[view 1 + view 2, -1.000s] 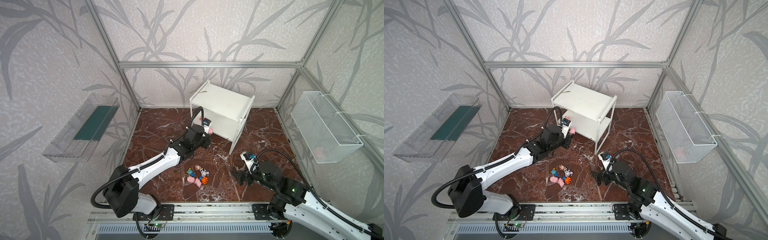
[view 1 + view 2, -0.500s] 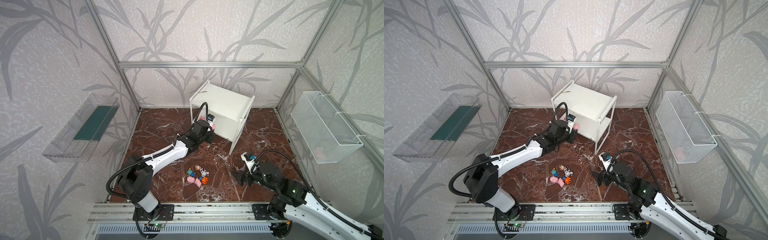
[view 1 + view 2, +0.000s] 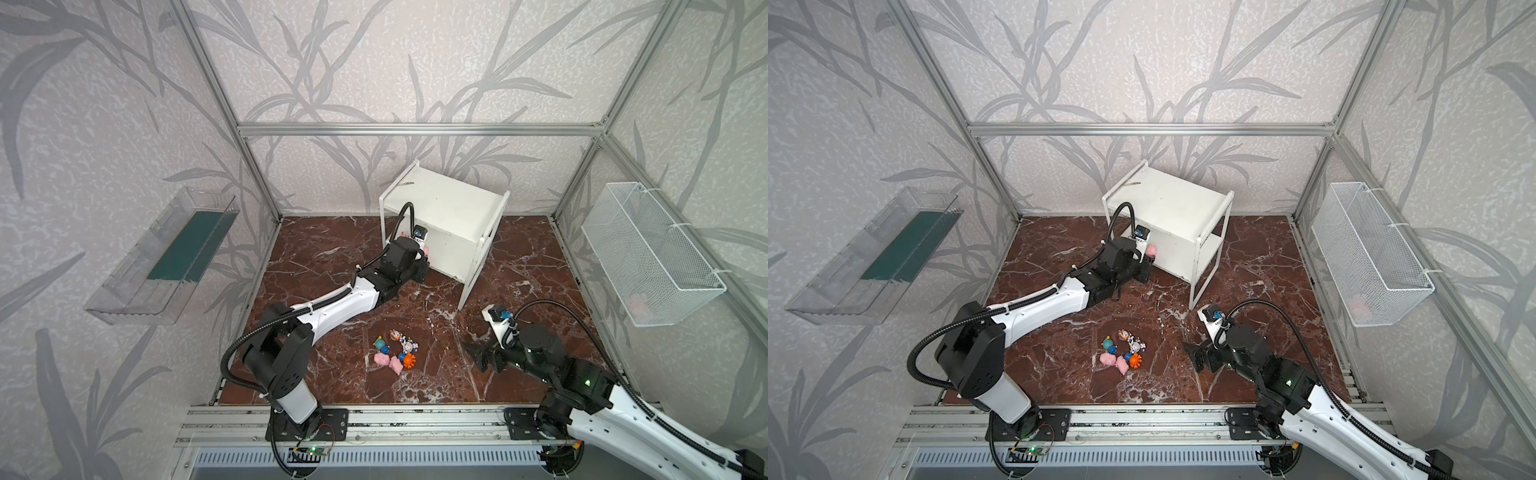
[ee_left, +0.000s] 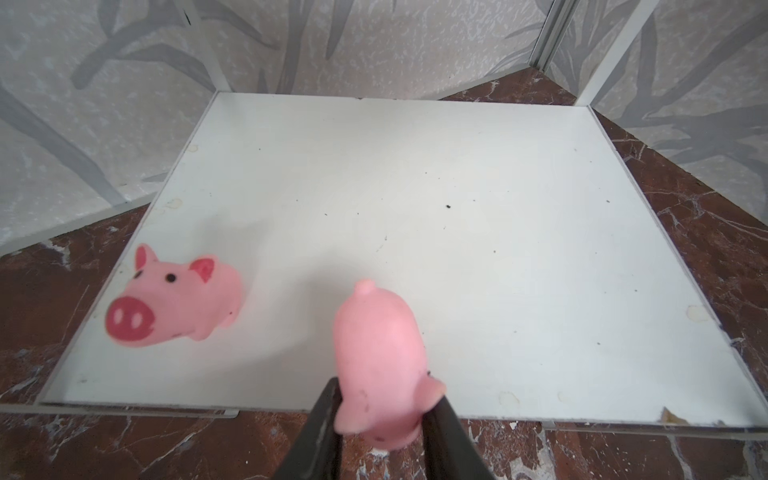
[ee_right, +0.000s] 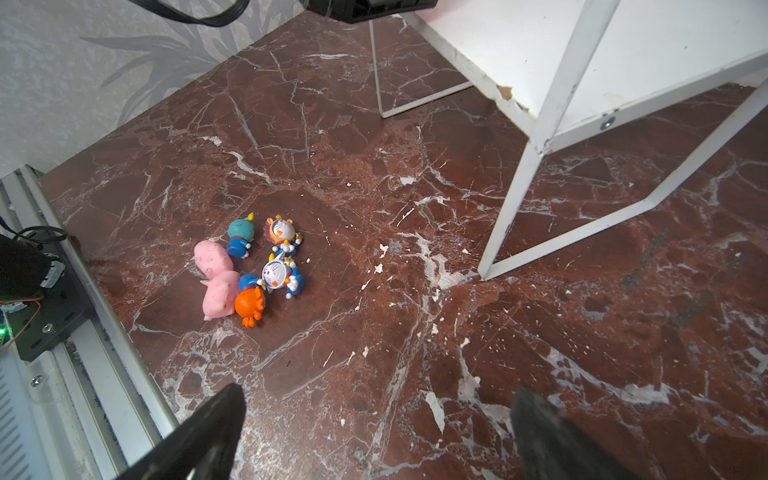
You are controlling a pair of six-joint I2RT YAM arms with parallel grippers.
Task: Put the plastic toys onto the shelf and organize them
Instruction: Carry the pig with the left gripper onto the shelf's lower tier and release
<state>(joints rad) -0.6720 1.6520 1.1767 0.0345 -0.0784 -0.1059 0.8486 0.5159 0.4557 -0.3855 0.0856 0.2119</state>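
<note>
I'm seeing the left tool [image 4: 384,395] holding a pink pig [image 4: 378,345] between its two dark fingers, at the lower centre of the left wrist view. The pig is pointing its tail away from the camera, and its body is lying over the front edge of the shelf's lower board [image 4: 457,208] (whether it is touching the board, I cannot tell). A second pig [image 4: 178,299] is sitting upright on that board at the lower left of the frame, facing the camera, apart from the held one.

In both top views the left arm is reaching into the open side of the shelf [image 3: 444,203] at the centre of the frame.

The right tool [image 5: 380,397] is standing spread wide with nothing between its fingers, only bare table [image 5: 540,332]. In a top view it is hanging low at the lower right [image 3: 478,357].

The other toys [image 5: 249,266] are lying bunched together on the table, lower centre in both top views [image 3: 1121,353]. They are two pink pigs and four small multicoloured figures, packed close together, well apart from the shelf.
</note>
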